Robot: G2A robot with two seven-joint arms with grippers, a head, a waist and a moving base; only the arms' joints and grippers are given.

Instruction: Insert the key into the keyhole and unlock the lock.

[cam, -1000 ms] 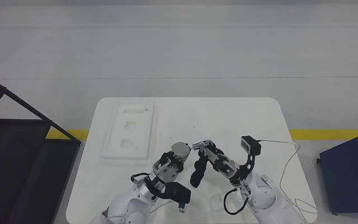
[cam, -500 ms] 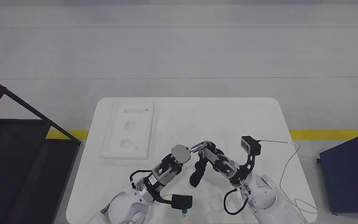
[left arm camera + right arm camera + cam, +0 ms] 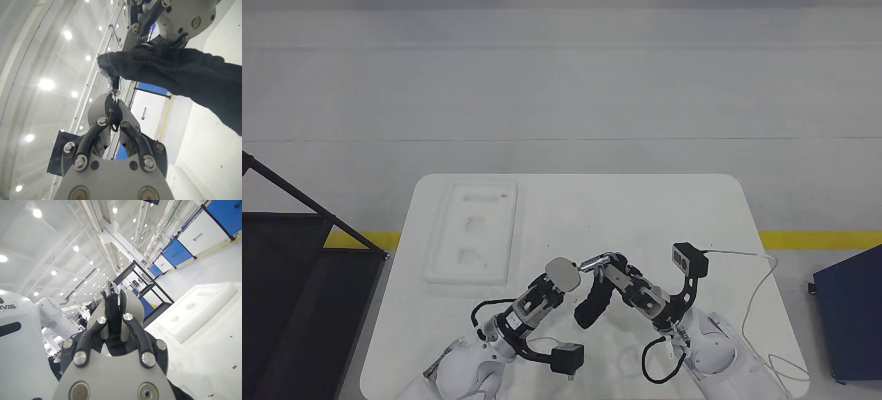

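Observation:
My left gripper [image 3: 113,101] is shut on a key with a black head [image 3: 113,116]. The key's blade points into the round metal keyhole [image 3: 115,91] at the end of the lock [image 3: 170,66], which is wrapped in a black knitted sleeve. My right gripper [image 3: 113,292] is shut on that sleeved lock [image 3: 112,308], whose metal end [image 3: 108,289] pokes out past the fingertips. From above, the left gripper [image 3: 560,271] and right gripper [image 3: 600,264] meet tip to tip above the table's near middle, and the sleeve [image 3: 587,306] hangs down between them.
A white foam tray [image 3: 472,232] with shallow recesses lies at the back left of the white table [image 3: 692,220]; it also appears as the foam tray [image 3: 198,306]. A thin cable [image 3: 762,290] trails near the right edge. A black frame [image 3: 302,205] stands left of the table.
My left wrist has rolled while staying at the lock's end, its camera block swinging toward the table's near edge. The hanging sleeve has shifted slightly left. The right gripper has held its place.

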